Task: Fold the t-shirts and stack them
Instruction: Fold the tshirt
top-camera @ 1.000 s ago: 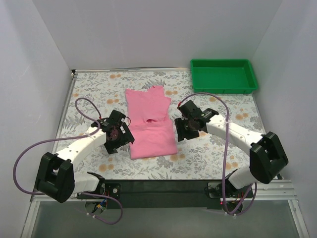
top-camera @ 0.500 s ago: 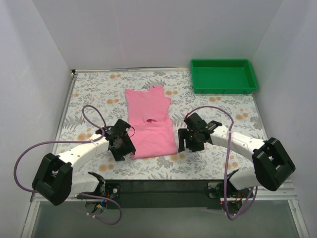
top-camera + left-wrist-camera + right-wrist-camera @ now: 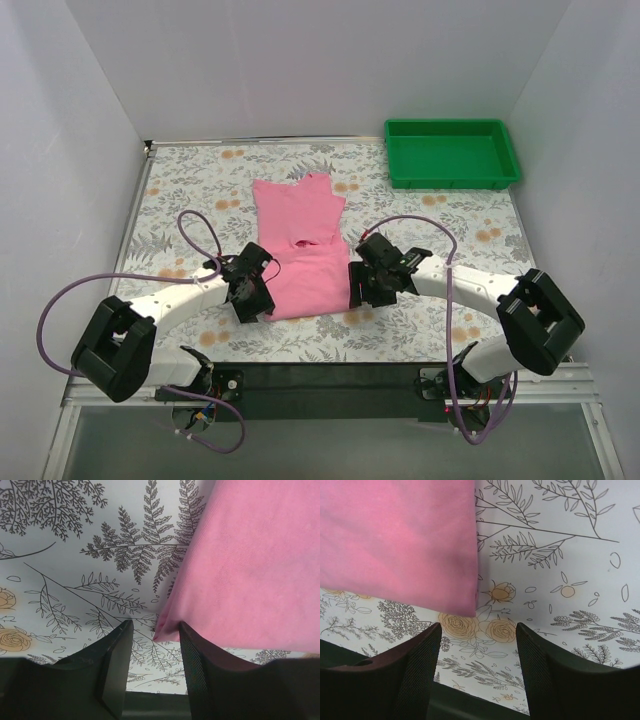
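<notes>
The shirt (image 3: 303, 250) lies flat in the middle of the table (image 3: 180, 190) as a long strip, its short edge nearest the arms. The left gripper (image 3: 155, 630) straddles the near-left corner, fingers narrowly apart and not pinching the cloth. The right gripper (image 3: 479, 630) stands wide, the near-right corner just ahead of its gap. Each should probably bite every layer at its corner, then both lift evenly. The tray (image 3: 452, 182) sits far right, well apart, no obstacle.

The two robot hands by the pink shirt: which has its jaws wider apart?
The right gripper: its jaws stand wider, a corner of the pink t-shirt just ahead. The left gripper has narrower jaws, flanking the other corner.
</notes>
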Controlling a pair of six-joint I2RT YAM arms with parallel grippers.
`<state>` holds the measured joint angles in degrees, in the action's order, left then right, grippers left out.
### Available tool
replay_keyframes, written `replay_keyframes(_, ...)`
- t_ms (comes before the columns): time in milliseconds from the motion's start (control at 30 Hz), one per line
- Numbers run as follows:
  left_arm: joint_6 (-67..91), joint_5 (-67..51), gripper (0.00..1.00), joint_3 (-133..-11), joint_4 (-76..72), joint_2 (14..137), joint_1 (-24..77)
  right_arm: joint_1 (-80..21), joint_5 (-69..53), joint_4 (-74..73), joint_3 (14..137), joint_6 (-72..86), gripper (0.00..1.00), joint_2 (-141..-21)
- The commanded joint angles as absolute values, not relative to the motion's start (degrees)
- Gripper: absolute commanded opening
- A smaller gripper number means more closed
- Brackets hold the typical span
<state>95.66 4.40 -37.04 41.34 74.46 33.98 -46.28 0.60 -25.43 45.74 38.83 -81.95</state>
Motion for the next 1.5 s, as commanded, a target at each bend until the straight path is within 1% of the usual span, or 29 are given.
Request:
replay_keyframes(0,95.89,5.27,0.4,-36.65,39.99,75.5,35.33,-47.55,3.51,-23.91,48.78,40.69,0.57,-83.58)
replay_keyframes(233,95.1,4.13,0.41,-35.68,38.94,76.02,36.56,-48.43,4.39,-23.29,49.66,42.1,0.56,-86.13)
replay_keyframes(433,94.83,3.6,0.38,-35.16,38.23,77.17,36.91,-49.22,5.01,-23.11,50.54,43.06,0.55,-87.71)
replay_keyframes(467,94.75,3.52,0.37,-35.07,38.06,77.25,36.91,-49.31,5.27,-23.03,50.54,43.24,0.53,-87.8)
replay_keyframes(567,94.75,3.25,0.33,-34.81,38.14,77.87,36.91,-49.92,5.62,-23.03,50.8,44.12,0.53,-88.68)
replay_keyframes(600,94.75,3.16,0.31,-34.72,38.06,77.87,36.91,-50.18,5.45,-23.03,50.97,44.3,0.5,-89.29)
replay_keyframes(633,94.75,2.99,0.3,-34.54,38.06,77.87,36.91,-50.36,5.36,-23.11,51.15,44.47,0.5,-89.56)
replay_keyframes(700,94.4,2.38,0.3,-34.1,37.44,77.96,36.91,-50.97,5.27,-23.64,51.5,44.82,0.48,-90.61)
replay_keyframes(933,93.96,1.32,0.29,-33.05,36.04,79.89,37.0,-52.56,5.71,-28.73,52.65,46.22,0.47,-94.48)
replay_keyframes(1100,93.78,0.88,0.29,-32.61,35.68,80.42,37.0,-53.35,6.41,-31.29,50.63,48.16,0.48,-95.01)
replay_keyframes(1333,93.52,0.44,0.18,-32.34,35.16,80.95,37.0,-53.35,7.82,-31.73,48.34,49.31,0.46,-93.6)
replay_keyframes(1433,93.25,0.26,0.14,-32.43,35.07,81.47,37.0,-53.35,8.26,-31.82,47.99,49.05,0.44,-93.95)
replay_keyframes(1467,93.25,0.26,0.13,-32.26,35.07,81.47,37.0,-53.35,8.35,-31.73,48.16,48.69,0.41,-94.39)
